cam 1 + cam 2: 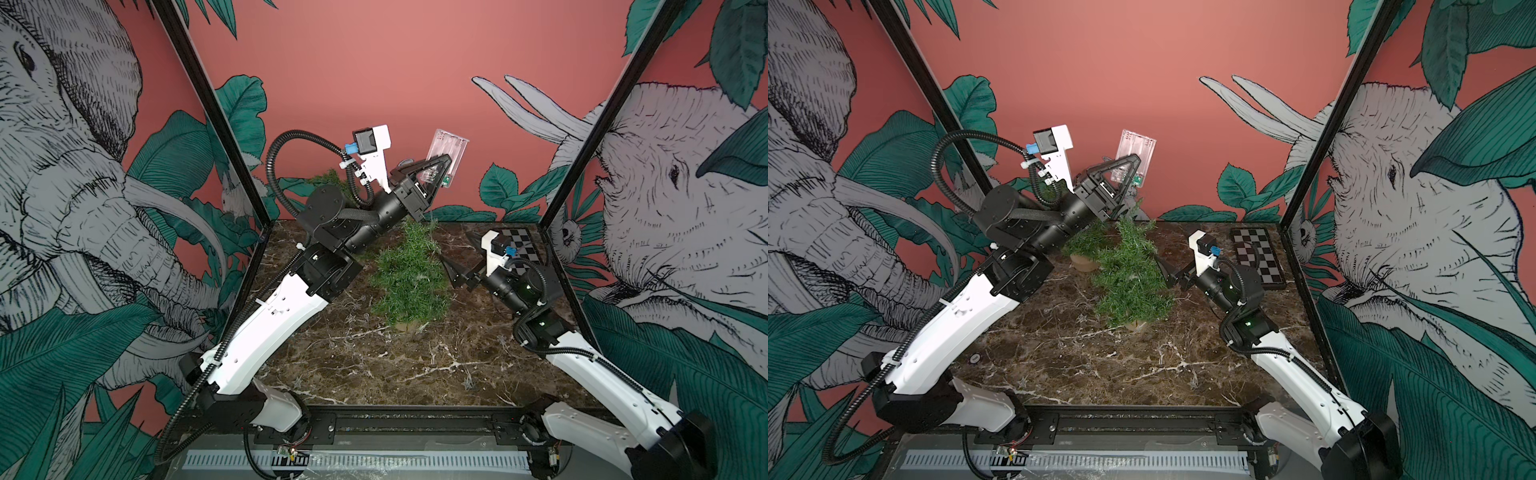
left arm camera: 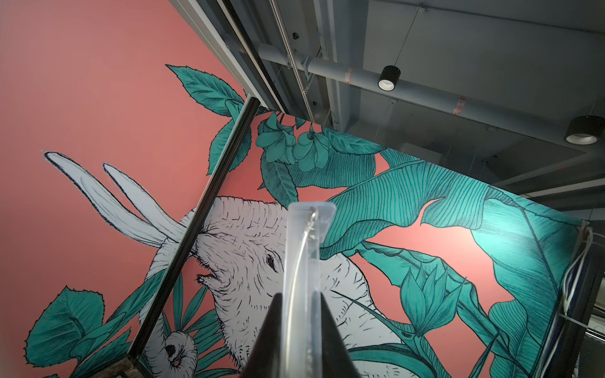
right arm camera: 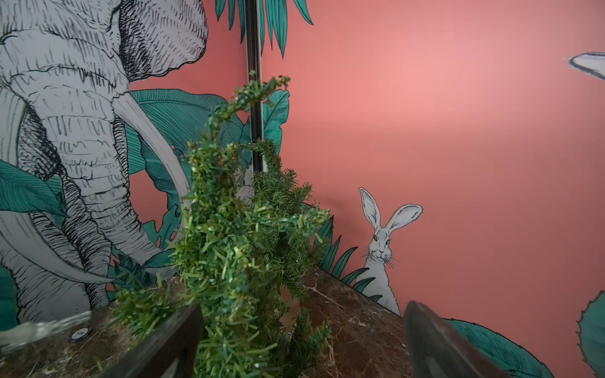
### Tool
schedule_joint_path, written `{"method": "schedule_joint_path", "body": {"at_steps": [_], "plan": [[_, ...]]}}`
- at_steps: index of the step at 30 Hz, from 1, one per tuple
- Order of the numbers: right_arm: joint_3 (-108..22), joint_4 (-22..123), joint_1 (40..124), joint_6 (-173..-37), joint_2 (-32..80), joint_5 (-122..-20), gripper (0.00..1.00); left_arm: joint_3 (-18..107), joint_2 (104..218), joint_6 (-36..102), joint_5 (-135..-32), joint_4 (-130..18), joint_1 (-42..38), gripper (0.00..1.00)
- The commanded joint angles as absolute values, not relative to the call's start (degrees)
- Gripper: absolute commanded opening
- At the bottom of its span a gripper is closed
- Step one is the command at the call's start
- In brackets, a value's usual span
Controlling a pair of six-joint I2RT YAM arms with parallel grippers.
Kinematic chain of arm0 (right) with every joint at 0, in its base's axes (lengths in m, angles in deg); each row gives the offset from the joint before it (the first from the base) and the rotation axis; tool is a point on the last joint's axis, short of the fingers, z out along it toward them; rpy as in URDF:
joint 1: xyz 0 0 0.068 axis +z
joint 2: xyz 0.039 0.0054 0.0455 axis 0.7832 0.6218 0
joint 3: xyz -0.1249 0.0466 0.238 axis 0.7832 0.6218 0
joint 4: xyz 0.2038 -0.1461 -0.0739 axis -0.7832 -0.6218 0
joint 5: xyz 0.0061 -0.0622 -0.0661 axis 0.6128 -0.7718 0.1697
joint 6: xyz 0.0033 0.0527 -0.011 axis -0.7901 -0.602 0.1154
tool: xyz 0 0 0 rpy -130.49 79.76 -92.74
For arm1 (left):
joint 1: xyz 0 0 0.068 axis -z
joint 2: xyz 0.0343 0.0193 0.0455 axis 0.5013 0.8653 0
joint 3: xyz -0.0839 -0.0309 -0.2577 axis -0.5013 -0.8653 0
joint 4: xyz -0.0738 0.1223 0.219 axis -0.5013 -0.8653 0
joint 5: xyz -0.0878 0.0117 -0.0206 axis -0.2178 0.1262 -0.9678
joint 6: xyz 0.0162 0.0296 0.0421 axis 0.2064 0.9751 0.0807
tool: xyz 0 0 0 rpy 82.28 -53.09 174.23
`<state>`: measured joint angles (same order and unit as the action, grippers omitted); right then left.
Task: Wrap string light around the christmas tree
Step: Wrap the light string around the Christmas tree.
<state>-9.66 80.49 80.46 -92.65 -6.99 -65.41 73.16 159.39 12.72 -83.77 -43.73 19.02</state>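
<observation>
The green christmas tree [image 1: 409, 282] [image 1: 1129, 282] stands mid-table in a small pot. My left gripper [image 1: 436, 174] [image 1: 1125, 174] is raised above and behind the treetop, shut on the clear battery box [image 1: 451, 151] [image 1: 1138, 153] of the string light. In the left wrist view the box [image 2: 304, 261] stands edge-on between the fingers, a thin wire [image 2: 301, 248] running along it. The rest of the string is too fine to trace. My right gripper [image 1: 455, 253] [image 3: 302, 327] is open at the tree's right side, branches [image 3: 235, 261] reaching between its jaws.
A second, smaller potted tree [image 1: 1084, 245] stands behind the left arm. A checkerboard [image 1: 519, 245] [image 1: 1258, 257] lies at the back right corner. A small round chip [image 1: 974, 358] sits on the marble table [image 1: 374, 365] at the left. Frame posts and walls close in on the sides.
</observation>
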Motion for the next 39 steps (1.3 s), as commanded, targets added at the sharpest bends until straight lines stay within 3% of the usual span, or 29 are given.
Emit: {"method": "schedule_joint_path", "body": {"at_steps": [1,10,22,32,39], "plan": [[-9.26,84.85,80.80,-94.88,-10.82,-66.90,0.97,72.02,156.93,11.16,-81.83,-41.02,19.40,0.01],[-5.02,81.43,84.58,-101.19,-17.16,-57.33,0.97,68.90,153.64,12.26,-77.81,-41.32,19.40,0.00],[-1.15,84.40,92.92,-99.80,-12.00,-59.21,0.83,68.20,152.98,10.12,-73.22,-41.71,19.41,0.00],[0.61,91.51,100.76,-99.58,-6.30,-63.42,0.77,68.24,152.06,9.91,-69.76,-43.43,19.40,0.00],[1.35,90.29,103.14,-95.98,-4.86,-77.84,0.52,68.88,151.89,8.51,-69.42,-44.50,19.40,0.00]]}}
